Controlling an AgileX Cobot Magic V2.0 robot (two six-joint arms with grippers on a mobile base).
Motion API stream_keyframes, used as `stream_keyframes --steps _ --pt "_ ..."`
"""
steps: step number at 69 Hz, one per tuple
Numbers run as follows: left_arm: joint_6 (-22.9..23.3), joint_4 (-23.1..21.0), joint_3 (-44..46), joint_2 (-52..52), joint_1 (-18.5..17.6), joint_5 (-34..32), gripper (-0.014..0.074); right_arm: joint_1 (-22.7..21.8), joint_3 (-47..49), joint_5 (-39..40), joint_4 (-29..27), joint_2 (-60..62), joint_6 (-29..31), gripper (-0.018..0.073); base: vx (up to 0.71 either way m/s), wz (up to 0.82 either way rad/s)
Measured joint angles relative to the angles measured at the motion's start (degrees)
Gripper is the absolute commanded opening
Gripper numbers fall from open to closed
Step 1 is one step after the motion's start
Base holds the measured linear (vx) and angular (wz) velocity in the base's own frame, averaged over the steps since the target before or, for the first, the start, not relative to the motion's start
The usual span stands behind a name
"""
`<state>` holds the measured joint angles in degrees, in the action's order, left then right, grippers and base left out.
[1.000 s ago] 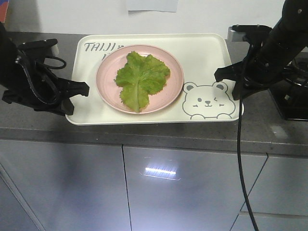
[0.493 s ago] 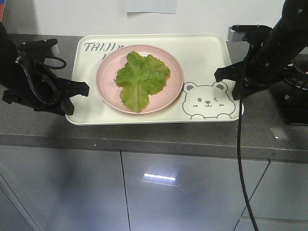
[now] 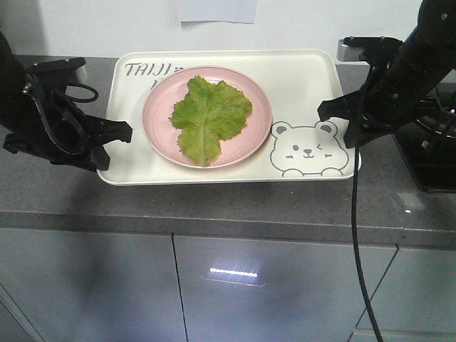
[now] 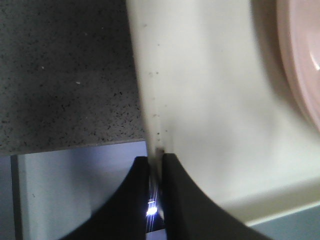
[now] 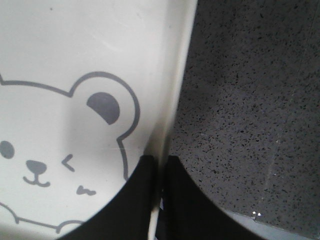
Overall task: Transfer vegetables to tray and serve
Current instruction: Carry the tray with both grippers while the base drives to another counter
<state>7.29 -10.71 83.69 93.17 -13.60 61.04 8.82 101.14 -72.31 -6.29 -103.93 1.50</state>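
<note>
The vegetables, one crinkly green lettuce leaf (image 3: pixel 209 117), lie on a round pink plate (image 3: pixel 251 146) that rests on the cream tray (image 3: pixel 299 78) with the bear drawing (image 3: pixel 306 149). My left gripper (image 3: pixel 125 132) is shut on the tray's left rim. In the left wrist view its gripper (image 4: pixel 156 157) pinches the thin rim of the tray (image 4: pixel 210 100), with the plate (image 4: pixel 305 75) at the right edge. My right gripper (image 3: pixel 326 110) is shut on the right rim. The right wrist view shows its gripper (image 5: pixel 160 159) clamping the edge of the tray (image 5: pixel 75 50) beside the bear's ear.
A grey speckled counter (image 3: pixel 214 203) lies under the tray, with grey cabinet fronts (image 3: pixel 249 292) below. A black appliance (image 3: pixel 434 157) stands at the right behind my right arm. A black cable (image 3: pixel 356 235) hangs down from that arm. A paper sheet (image 3: pixel 217 11) is on the wall.
The tray, plate, leaf and both grippers keep their place in the view. The counter edge, cabinet seam and wall paper have shifted down and slightly left behind them.
</note>
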Motion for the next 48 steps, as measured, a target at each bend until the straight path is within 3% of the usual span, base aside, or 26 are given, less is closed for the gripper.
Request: stream_keyframes --steps 48 --pt "0.0 0.0 0.0 0.0 0.0 0.0 -0.0008 0.0 0.0 0.0 0.0 0.0 0.0 -0.0004 0.06 -0.02"
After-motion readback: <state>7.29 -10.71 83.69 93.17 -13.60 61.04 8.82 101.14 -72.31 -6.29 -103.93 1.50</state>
